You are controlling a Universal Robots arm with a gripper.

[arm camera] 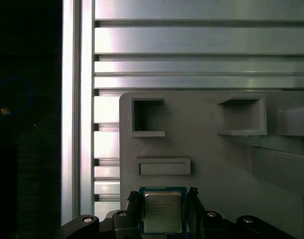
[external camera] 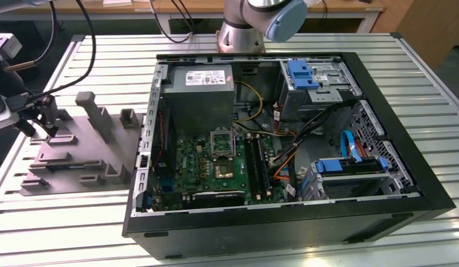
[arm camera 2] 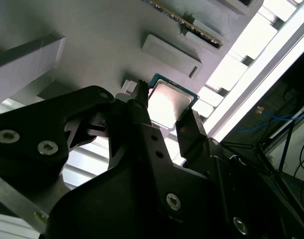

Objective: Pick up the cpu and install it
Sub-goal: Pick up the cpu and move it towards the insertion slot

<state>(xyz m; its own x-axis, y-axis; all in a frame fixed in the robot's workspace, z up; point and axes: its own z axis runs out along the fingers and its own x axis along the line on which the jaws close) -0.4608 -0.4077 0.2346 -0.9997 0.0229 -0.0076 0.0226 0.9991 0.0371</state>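
The cpu (arm camera: 162, 213) is a small square chip with a dull silver top and a thin rim. It is above the edge of the large grey plastic fixture (arm camera: 211, 164), with my gripper (arm camera: 163, 195) holding it. In both wrist views the two black fingers sit against opposite sides of the cpu (arm camera 2: 167, 99), so the gripper (arm camera 2: 165, 105) looks shut on it. In the exterior view my gripper (external camera: 38, 130) hangs low over the fixture (external camera: 89, 153) at the exterior view's left, and the chip is hidden behind the fingers. The motherboard socket (external camera: 223, 142) lies inside the open case.
An open black computer case (external camera: 289, 228) lies on the slatted metal table (external camera: 74, 222), to the exterior view's right of the fixture. Upright blocks (external camera: 92, 108) rise from the fixture near the gripper. The arm's base (external camera: 244, 33) stands behind the case. Cables (external camera: 66, 33) hang at the back left.
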